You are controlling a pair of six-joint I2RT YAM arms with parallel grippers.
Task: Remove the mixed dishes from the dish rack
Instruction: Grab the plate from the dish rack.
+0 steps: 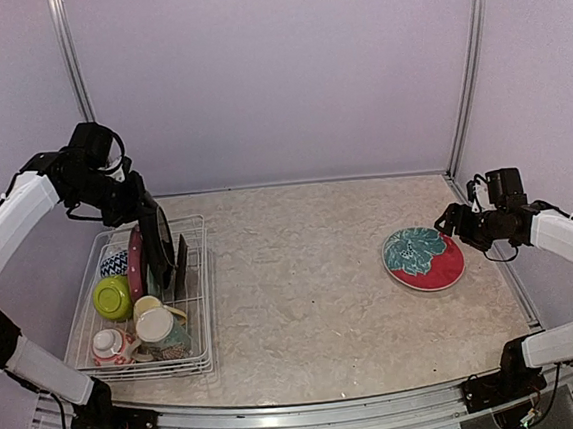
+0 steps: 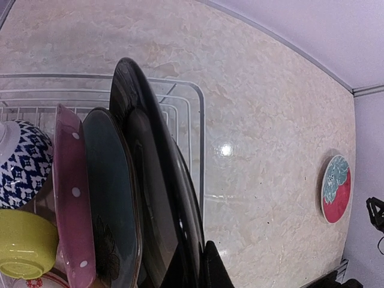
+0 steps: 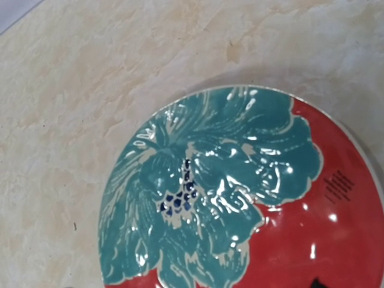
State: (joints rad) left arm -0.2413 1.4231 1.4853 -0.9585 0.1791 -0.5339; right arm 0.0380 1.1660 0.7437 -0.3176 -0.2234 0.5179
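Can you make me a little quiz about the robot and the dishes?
1. True or false: the red floral plate lies flat on the table, outside the dish rack.
2. Short answer: which dish is the left gripper pinching by its top edge?
3. Fill the gap: the right gripper hangs beside the red floral plate with its jaws ____.

Key
1. True.
2. The black plate, standing upright in the dish rack.
3. Open.
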